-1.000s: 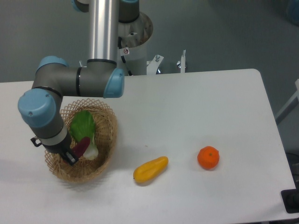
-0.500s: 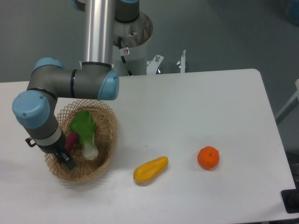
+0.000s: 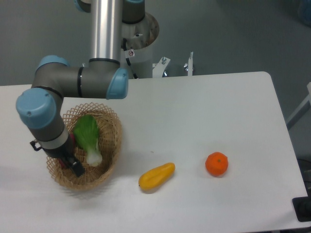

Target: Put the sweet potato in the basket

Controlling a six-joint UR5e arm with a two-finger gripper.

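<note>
The tan woven basket [image 3: 112, 127] stands at the table's left side. Only a dark purple-red sliver of the sweet potato [image 3: 72, 141] shows inside it. It lies left of the green leafy vegetable [image 3: 88, 133], and the arm's wrist hides most of it. My gripper [image 3: 75, 167] is above the basket's near-left part. One black finger [image 3: 77, 169] shows below the wrist. The fingers hold nothing and stand apart from the sweet potato.
A yellow-orange elongated fruit [image 3: 156, 176] lies on the white table right of the basket. A round orange fruit [image 3: 216, 163] sits further right. The arm's base column [image 3: 138, 43] rises at the table's back edge.
A second ago the sweet potato was at the gripper's fingers over the basket. It now lies in the basket beside the green vegetable, and the gripper has shifted slightly without it.
</note>
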